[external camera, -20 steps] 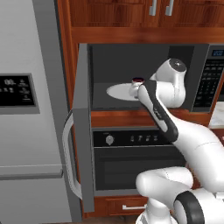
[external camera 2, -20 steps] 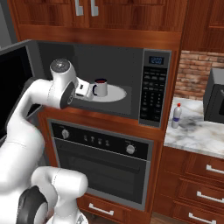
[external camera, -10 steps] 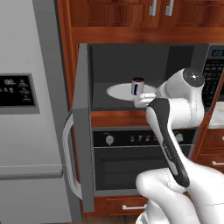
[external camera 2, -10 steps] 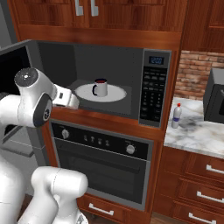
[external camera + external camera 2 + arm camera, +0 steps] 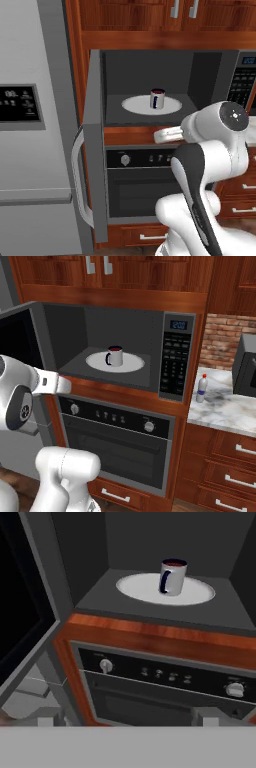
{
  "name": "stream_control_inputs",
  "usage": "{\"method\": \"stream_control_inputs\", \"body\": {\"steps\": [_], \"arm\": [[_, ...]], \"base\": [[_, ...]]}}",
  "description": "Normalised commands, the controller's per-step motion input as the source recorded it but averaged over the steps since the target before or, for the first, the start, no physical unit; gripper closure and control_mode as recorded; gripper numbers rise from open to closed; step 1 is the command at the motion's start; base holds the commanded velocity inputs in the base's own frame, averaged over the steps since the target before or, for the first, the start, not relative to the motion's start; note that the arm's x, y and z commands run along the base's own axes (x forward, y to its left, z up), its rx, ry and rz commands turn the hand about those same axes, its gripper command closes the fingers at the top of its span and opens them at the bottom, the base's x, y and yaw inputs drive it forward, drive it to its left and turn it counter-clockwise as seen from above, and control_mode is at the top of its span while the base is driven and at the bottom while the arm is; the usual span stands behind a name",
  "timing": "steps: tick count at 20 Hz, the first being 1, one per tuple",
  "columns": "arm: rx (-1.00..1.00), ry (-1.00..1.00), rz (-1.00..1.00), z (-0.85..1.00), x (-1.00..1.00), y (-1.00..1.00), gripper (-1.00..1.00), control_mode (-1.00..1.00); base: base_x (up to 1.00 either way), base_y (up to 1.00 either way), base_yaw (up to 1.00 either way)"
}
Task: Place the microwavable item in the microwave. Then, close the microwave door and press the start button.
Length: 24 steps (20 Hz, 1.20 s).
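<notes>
Cup [image 5: 158,98] on microwave [image 5: 125,351] turntable; unlabelled

- One cup [image 5: 158,98], white with a dark red top, on the turntable.
- One white round turntable [image 5: 134,364].
- One microwave [image 5: 125,326], with one door [image 5: 94,150] standing open and one silver bar handle [image 5: 78,185].
- One keypad panel [image 5: 175,363] and one blue clock [image 5: 178,325].
- One oven [image 5: 120,443] below, with two knobs seen in the right base view.
- One fridge [image 5: 30,150] at the left of the left base view.
- One bottle [image 5: 201,389] with a red cap on one marble counter [image 5: 225,408].
- One dark toaster oven [image 5: 246,366].
- Two upper cabinet handles [image 5: 97,263].
- Three drawer handles [image 5: 241,450] at the lower right of the right base view.
</notes>
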Motion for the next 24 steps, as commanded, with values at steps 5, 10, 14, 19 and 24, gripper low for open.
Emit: {"method": "stream_control_inputs", "body": {"steps": [5, 10, 14, 19, 24], "arm": [[-0.03, -0.06, 0.00, 0.06, -0.46, 0.18, -1.00, -1.00], [-0.17, -0.27, 0.05, 0.35, -1.00, 0.49, -1.00, -1.00], [-0.20, -0.37, 0.09, 0.32, -1.00, 0.33, -1.00, -1.00], [-0.21, -0.38, 0.14, 0.27, -1.00, 0.14, -1.00, -1.00], [-0.24, -0.26, 0.17, 0.05, -1.00, 0.32, -1.00, -1.00]], "base": [[0.00, 0.00, 0.00], [0.00, 0.00, 0.00], [0.00, 0.00, 0.00], [0.00, 0.00, 0.00], [0.00, 0.00, 0.00]]}}
